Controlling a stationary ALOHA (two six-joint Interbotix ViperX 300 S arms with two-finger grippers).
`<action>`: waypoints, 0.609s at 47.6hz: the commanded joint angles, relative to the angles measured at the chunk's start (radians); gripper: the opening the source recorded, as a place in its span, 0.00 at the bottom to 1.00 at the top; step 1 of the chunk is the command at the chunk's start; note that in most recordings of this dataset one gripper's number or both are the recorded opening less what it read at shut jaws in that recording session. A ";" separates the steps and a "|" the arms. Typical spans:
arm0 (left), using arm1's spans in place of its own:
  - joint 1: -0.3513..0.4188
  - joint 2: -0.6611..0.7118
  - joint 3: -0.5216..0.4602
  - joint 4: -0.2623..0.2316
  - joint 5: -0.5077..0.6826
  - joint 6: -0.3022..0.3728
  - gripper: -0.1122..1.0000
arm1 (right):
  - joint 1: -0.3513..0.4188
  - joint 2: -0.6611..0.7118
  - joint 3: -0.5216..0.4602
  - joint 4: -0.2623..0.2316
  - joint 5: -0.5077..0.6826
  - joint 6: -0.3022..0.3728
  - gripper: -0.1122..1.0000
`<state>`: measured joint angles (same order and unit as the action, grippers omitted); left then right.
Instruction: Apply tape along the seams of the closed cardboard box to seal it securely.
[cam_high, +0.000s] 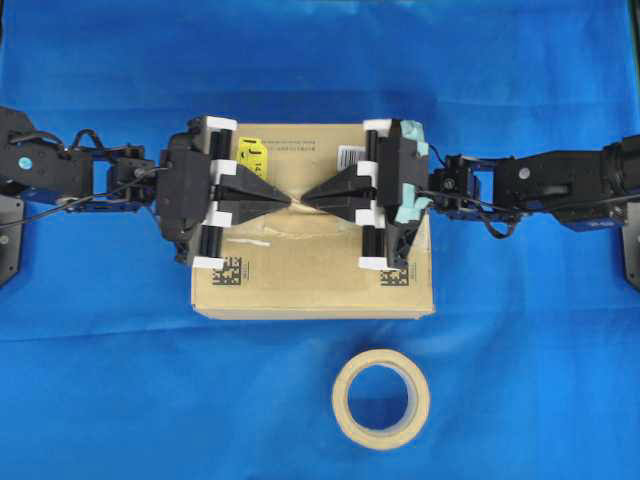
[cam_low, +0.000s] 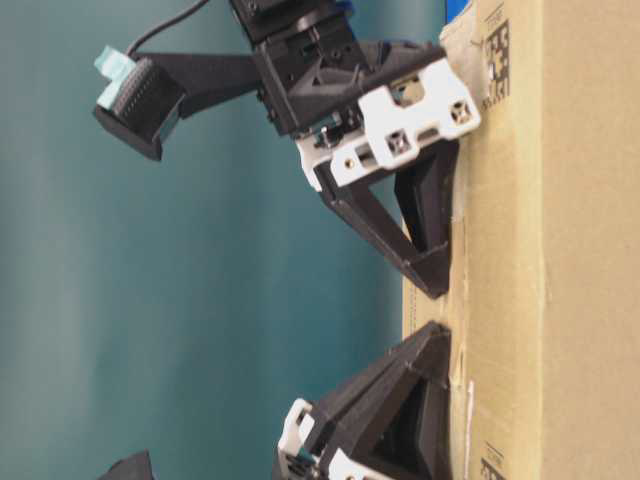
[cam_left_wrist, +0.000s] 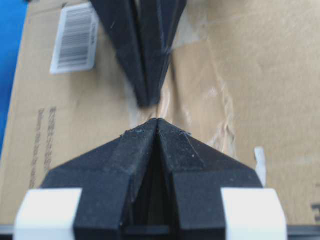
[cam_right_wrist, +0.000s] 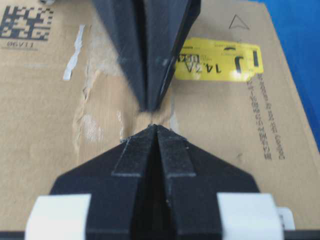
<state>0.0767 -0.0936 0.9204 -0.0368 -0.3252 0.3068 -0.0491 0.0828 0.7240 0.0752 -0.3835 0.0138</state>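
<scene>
Both end effectors, left (cam_high: 268, 197) and right (cam_high: 322, 197), clamped shut tip-to-tip over cardboard box (cam_high: 310, 285) seams (cam_high: 262, 240); held tape unclear. Press flat, stay centred.

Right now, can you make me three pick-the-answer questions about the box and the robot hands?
1. Where is the tape roll?
A. on the box
B. on the blue cloth in front of the cardboard box
C. in a gripper

2. What colour is the sticker on the box?
A. yellow
B. green
C. red

3. How are the left gripper and right gripper?
A. both wide open
B. one open
C. both shut, tips nearly meeting

Answers: 1 B, the roll lies on cloth apart from the box. 2 A, it shows bright yellow. 3 C, both pairs of fingers are pressed together over the box top.
</scene>
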 joint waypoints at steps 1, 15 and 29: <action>0.020 -0.017 0.023 -0.005 0.006 0.003 0.11 | 0.009 -0.029 0.028 0.008 0.006 0.002 0.10; 0.020 -0.026 0.041 -0.006 0.006 0.002 0.11 | 0.009 -0.086 0.124 0.049 0.002 0.002 0.10; -0.028 -0.060 -0.012 -0.006 0.008 0.005 0.11 | 0.018 -0.187 0.146 0.060 -0.009 -0.009 0.10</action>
<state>0.0706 -0.1304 0.9388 -0.0399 -0.3145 0.3129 -0.0353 -0.0537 0.8790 0.1335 -0.3927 0.0107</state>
